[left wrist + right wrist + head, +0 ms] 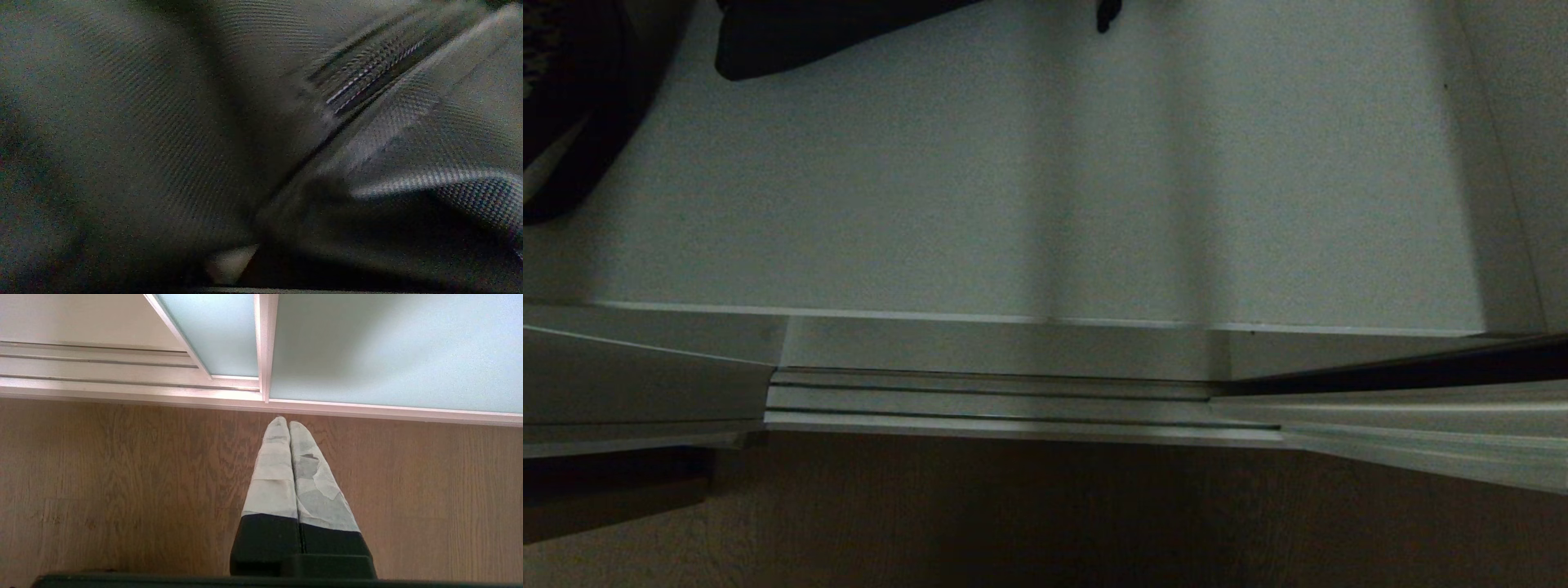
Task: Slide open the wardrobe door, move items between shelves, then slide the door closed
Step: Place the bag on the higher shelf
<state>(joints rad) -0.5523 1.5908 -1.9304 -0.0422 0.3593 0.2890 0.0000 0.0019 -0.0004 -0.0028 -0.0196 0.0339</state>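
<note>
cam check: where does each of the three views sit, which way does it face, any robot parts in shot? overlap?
Head: high, facing down into the open bay at a shelf, black bag, floor track; no robot parts.
Left wrist: pressed close to dark woven fabric; only a bit of claw visible.
Right wrist: low, facing the wood floor and sliding wardrobe door; right claw shut.
Shared: head and right wrist both show track and floor.
</note>
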